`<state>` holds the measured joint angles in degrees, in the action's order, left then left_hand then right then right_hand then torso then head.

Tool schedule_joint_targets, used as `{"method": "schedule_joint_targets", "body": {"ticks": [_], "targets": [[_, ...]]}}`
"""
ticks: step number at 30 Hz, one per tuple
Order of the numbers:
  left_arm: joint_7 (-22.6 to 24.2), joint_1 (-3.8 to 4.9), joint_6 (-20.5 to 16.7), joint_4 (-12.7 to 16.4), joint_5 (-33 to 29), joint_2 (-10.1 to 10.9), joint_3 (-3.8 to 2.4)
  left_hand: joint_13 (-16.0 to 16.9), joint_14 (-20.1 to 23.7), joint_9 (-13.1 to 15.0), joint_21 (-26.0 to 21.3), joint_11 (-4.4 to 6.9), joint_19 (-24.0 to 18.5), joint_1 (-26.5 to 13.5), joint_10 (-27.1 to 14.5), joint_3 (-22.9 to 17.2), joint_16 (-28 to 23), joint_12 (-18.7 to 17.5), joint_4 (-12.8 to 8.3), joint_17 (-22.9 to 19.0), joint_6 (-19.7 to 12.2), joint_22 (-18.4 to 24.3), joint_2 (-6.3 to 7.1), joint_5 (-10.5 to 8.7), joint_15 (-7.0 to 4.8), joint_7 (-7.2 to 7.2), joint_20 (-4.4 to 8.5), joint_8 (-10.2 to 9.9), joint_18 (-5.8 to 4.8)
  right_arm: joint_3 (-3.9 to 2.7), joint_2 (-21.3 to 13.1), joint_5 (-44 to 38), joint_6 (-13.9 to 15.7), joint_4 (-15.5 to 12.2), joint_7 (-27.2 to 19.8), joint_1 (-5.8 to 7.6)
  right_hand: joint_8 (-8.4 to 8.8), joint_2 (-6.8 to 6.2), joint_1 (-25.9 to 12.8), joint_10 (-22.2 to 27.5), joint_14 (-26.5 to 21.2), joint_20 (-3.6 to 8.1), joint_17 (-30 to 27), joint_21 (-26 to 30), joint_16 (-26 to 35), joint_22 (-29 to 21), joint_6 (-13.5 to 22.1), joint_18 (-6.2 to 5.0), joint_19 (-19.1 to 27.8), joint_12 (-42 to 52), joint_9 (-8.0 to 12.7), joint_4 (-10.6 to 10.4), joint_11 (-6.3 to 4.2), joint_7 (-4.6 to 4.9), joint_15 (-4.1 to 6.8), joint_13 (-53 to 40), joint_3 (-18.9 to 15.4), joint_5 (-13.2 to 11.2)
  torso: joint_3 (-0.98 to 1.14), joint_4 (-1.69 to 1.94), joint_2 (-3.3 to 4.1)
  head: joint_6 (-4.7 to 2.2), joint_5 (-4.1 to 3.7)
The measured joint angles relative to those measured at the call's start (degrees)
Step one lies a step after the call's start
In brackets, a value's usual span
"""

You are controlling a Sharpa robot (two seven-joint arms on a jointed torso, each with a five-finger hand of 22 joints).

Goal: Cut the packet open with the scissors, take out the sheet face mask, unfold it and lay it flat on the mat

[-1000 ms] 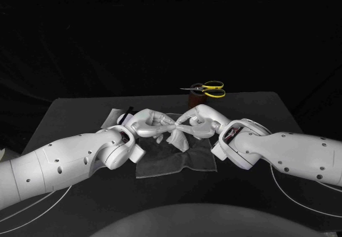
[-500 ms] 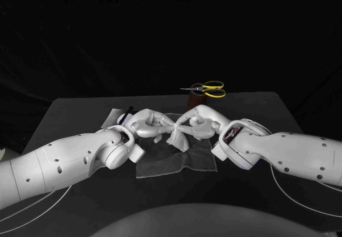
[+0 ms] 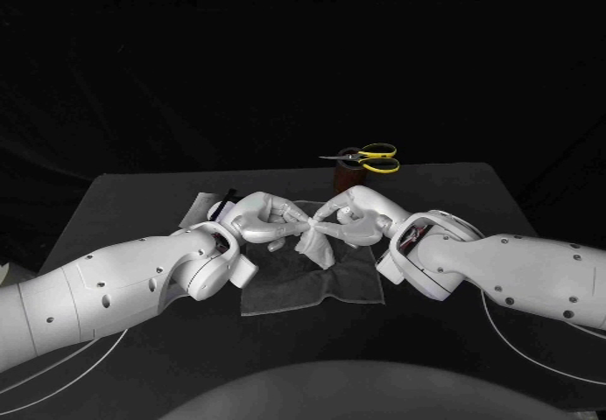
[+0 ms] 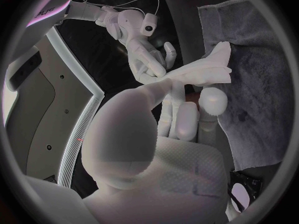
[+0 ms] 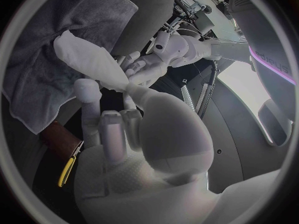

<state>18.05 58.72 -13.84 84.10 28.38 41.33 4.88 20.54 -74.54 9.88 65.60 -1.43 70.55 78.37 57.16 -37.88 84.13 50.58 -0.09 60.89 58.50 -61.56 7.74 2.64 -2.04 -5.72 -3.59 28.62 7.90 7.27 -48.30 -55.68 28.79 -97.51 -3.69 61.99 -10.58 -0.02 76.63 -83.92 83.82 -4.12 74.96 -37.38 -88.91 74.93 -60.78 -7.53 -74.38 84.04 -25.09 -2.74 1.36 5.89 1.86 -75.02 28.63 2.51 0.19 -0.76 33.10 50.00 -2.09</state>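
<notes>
So, the sheet face mask (image 3: pixel 316 248) is held up between the two hands. It's pinched at its upper end by the fingertips of the left hand (image 3: pixel 263 219) from one side and of the right hand (image 3: pixel 356 219) from the other, so both hands can be counted as grasping it. The hands are set facing each other, fingertips very close together around that pinch.

The mask is seen as a narrow, bunched white strip, not opened out at all, hanging down from the pinch below both hands. Underneath the hands a grey mat (image 3: pixel 316 289) is spread on the black table (image 3: pixel 126 197), a bit rumpled at the edges. Whether the mask's lower tip touches the mat can't be told.

Past the right hand, further out from the robot, the yellow-handled scissors (image 3: pixel 366 157) are perched on a brown holder (image 3: pixel 342 178), well apart from either hand. Just beyond the left hand, on its outer side, a pale packet (image 3: pixel 200 208) is lying on the table, partly hidden by the hand.
</notes>
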Motion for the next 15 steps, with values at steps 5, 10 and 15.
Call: {"method": "schedule_joint_targets", "body": {"ticks": [5,10,15], "targets": [[0.5,0.00,-0.6,0.1,-0.1,0.0,0.00,2.9,-1.5,0.0,3.4,0.25,1.3,-3.2,-0.8,-6.4,1.2,2.2,-2.4,2.9,-0.8,-3.7,1.48,-0.02,-0.09,0.13,-0.14,1.5,-0.89,0.00,-0.2,-0.4,0.1,0.1,0.2,0.00,-0.30,0.00,0.0,0.0,0.0,0.00,0.0,0.0,0.0,0.0,-0.4,0.01,0.0,0.0,0.0,0.1,0.00,-0.07,-0.01,0.0,0.1,0.0,0.00,0.00,0.01,0.00,0.00],[0.7,0.00,-1.3,0.2,-0.1,0.1,0.00,4.5,-2.5,1.7,5.2,0.30,1.5,-5.8,-1.0,-10.7,2.0,3.4,-4.3,5.2,-0.9,-5.7,2.27,0.62,-0.14,0.21,0.11,2.1,-0.89,0.01,-0.4,-0.8,0.3,0.2,0.5,0.00,-0.47,0.00,0.0,0.1,0.0,0.00,0.0,0.0,-0.2,0.0,-0.5,0.02,0.0,0.0,-0.2,0.1,0.09,-0.04,-0.01,0.0,0.1,-0.1,0.00,0.01,0.02,0.00,0.01],[0.7,0.00,-2.1,0.1,0.0,0.2,-0.01,5.4,-3.0,1.7,6.0,0.30,1.9,-7.1,-1.0,-12.7,2.1,4.0,-5.4,6.5,-0.9,-6.7,2.51,1.38,-0.32,0.21,0.11,2.3,-0.88,0.02,-0.6,-0.9,0.6,0.2,0.6,-0.01,-0.47,-0.01,0.0,0.1,0.0,0.00,0.0,0.0,-0.2,0.0,-0.6,0.04,0.0,0.0,-0.3,0.1,0.09,-0.19,-0.01,0.1,0.1,-0.1,-0.01,0.02,0.02,0.00,0.03]]}}
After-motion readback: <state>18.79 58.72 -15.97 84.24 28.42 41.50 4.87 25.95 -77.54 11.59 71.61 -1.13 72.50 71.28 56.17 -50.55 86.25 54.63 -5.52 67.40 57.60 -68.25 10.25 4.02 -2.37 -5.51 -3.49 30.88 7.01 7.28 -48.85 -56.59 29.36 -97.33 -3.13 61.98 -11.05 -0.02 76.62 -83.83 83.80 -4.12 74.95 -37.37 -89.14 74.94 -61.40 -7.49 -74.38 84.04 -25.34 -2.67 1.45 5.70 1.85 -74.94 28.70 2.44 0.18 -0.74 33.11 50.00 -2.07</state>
